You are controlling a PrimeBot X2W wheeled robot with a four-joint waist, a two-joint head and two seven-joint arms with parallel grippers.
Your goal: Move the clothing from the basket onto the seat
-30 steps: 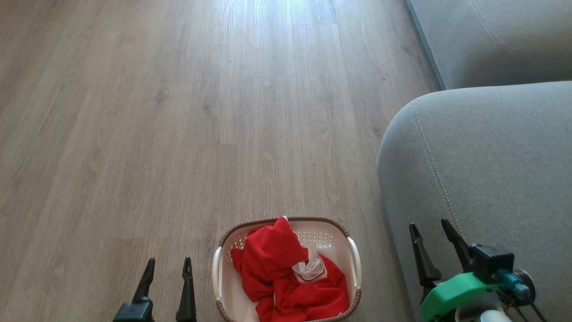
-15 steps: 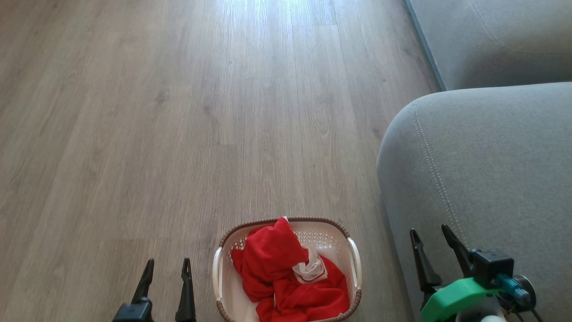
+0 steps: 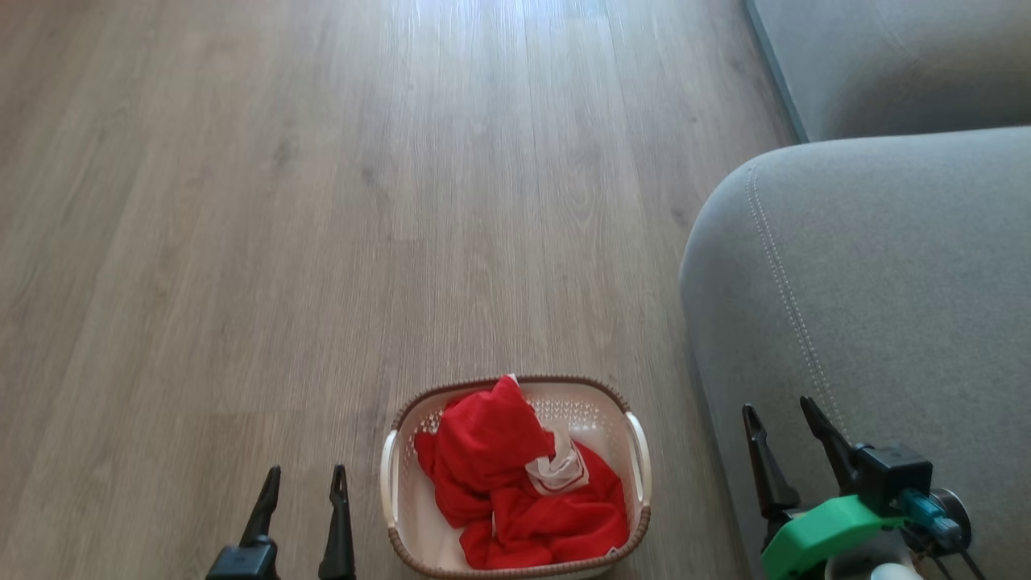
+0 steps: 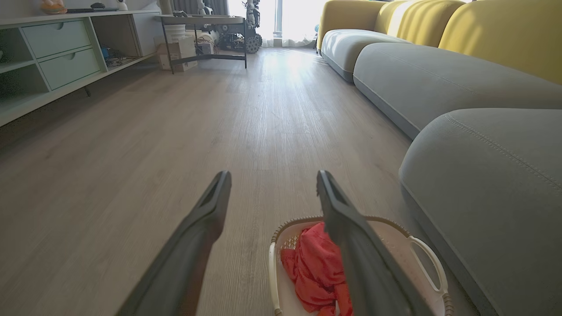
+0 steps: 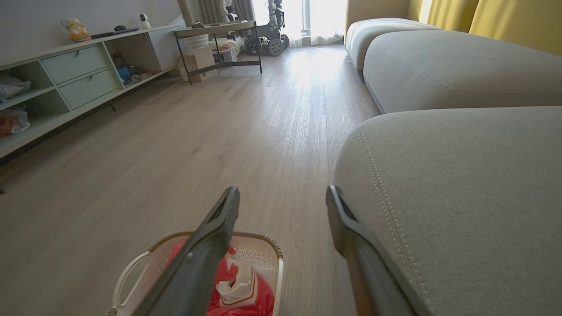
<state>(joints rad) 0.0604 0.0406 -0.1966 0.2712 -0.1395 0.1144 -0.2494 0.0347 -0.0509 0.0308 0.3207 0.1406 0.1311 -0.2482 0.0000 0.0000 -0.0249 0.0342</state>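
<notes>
The white basket [image 3: 392, 483] with a brown rim stands on the wood floor at the bottom centre. Crumpled red clothing [image 3: 499, 475] lies inside, a white collar band [image 3: 560, 471] on top. The grey seat [image 3: 886, 282] rises just right of the basket. My left gripper [image 3: 304, 471] hangs open to the basket's left, empty. My right gripper [image 3: 780, 407] is open over the seat's front edge, empty. The left wrist view has the basket [image 4: 421, 250] and clothing [image 4: 314, 267] under my right finger. In the right wrist view the basket [image 5: 259, 248] and the clothing [image 5: 257, 300] sit lower left, the seat [image 5: 461, 184] to the right.
A second grey cushion [image 3: 886, 64] lies beyond the seat, with yellow backrests [image 4: 496, 35] behind. A low shelf unit with drawers [image 5: 74, 74] lines the far left wall, and a metal-legged table [image 5: 219, 44] stands at the back. Wood floor [image 3: 322, 201] stretches ahead.
The head camera has tilted a little, so the basket sits slightly higher in the picture. Both grippers keep their places and stay open.
</notes>
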